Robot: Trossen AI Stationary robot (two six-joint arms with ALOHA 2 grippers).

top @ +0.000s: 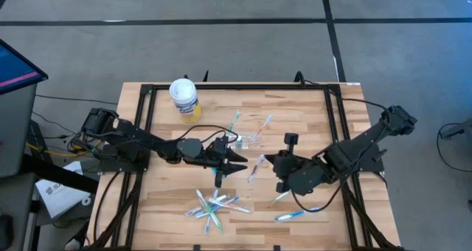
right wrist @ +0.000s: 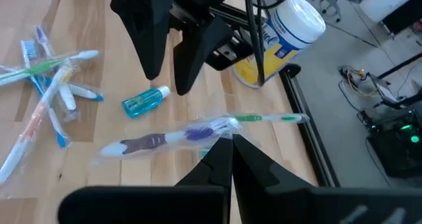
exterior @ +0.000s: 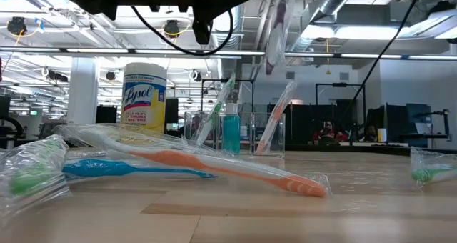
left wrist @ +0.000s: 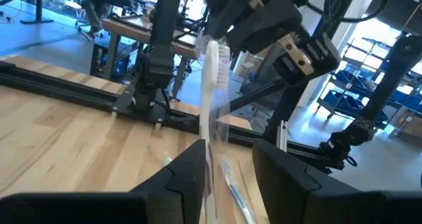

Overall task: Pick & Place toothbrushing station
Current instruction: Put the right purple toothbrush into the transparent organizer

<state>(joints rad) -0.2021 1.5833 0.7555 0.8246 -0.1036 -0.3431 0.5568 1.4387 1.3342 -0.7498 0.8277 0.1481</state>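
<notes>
Figure. Transfer of a wrapped toothbrush toward the clear cup. The right claw, closed on the wrapped toothbrush, stood right of the bench's middle, the brush gripped near one end and projecting toward the left arm. The left claw was poised at the middle of the bench with its two fingers parted, and in the left wrist view the wrapped toothbrush rose between those fingers; whether they touched it could not be told.

Judged from these views, the step in hand was either a hand-over or a direct drop into the clear cup. To do it well, the brush should be kept close to upright, its lower end brought squarely over the cup mouth, and the wrapper kept from catching on the brushes already standing in the cup. The holding claw should release only once the brush was supported.

The cup stood just beyond the left claw toward the far edge, between the two claws. A teal bottle lay on the bench near the left claw. A pile of toothbrushes lay toward the near edge, with two more nearer the right arm. The white tub stood well apart, toward the far left corner.
</notes>
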